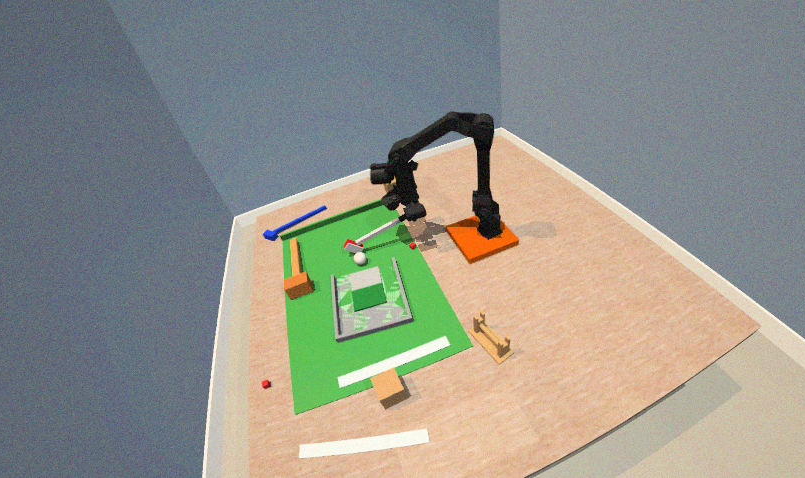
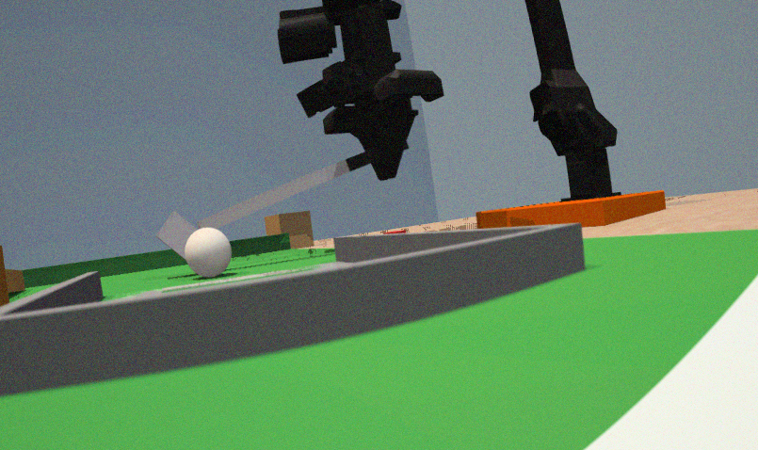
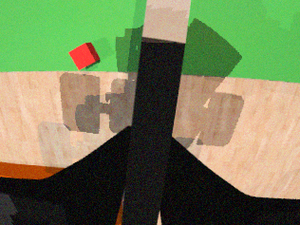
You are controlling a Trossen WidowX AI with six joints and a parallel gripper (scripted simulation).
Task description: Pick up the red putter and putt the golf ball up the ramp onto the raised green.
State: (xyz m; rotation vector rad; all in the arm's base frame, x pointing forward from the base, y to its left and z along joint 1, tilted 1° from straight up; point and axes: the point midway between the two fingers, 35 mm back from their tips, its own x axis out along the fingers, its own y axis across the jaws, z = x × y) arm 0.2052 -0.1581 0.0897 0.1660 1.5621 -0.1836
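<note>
My gripper [image 1: 415, 216] [image 2: 388, 171] [image 3: 144, 135] is shut on the black grip of the red putter [image 1: 378, 232] [image 2: 275, 192] [image 3: 166, 20]. Its pale shaft slopes down to a red head with a pale face, tilted just behind the ball, on the side away from the ramp. Whether head and ball touch is unclear. The white golf ball [image 1: 359, 258] [image 2: 207, 251] rests on the green mat [image 1: 319, 362] [image 2: 427, 379], short of the light grey ramp [image 1: 365, 276]. The raised green [image 1: 369, 298] lies beyond the ramp, inside grey walls [image 1: 336, 311] [image 2: 314, 318].
A dark green rail [image 1: 334, 219] [image 2: 113, 264] edges the mat behind the head. A blue putter [image 1: 298, 220] and an orange mallet shape [image 1: 298, 285] lie left. A red cube [image 1: 412, 245] [image 3: 84, 56] lies near the gripper. A wooden rack [image 1: 491, 344] and block [image 1: 388, 387] stand farther off.
</note>
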